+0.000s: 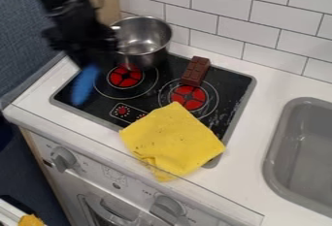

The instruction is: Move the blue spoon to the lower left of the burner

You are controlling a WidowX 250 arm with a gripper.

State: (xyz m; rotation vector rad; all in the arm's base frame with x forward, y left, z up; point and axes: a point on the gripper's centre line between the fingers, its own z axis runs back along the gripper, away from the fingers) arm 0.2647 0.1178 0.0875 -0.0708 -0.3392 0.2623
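1. The black gripper (pixel 90 65) hangs over the left part of the dark cooktop (pixel 227 84), clenched on the blue spoon (pixel 84 87) (both are blurred, so the exact gap between the fingers cannot be made out)

2. The spoon points downward from the gripper, slightly tilted, its lower end leaning to the left. It appears to the left and a little below the left burner (pixel 125 76); whether its tip touches the glass, I cannot tell

3. The black arm (pixel 65 7) comes in from the upper left, with the metal pot (pixel 150 55) just beside the gripper, on its right in the view. The pot stands upright at the rear of the cooktop, behind the left burner

4. A brown chocolate bar (pixel 196 71) lies behind the right burner (pixel 188 97)

5. A yellow cloth (pixel 172 140) lies across the front edge of the cooktop and onto the white counter (pixel 250 142), dotted with dark specks

6. The grey sink (pixel 275 147) is set into the counter at the right, well apart from the gripper
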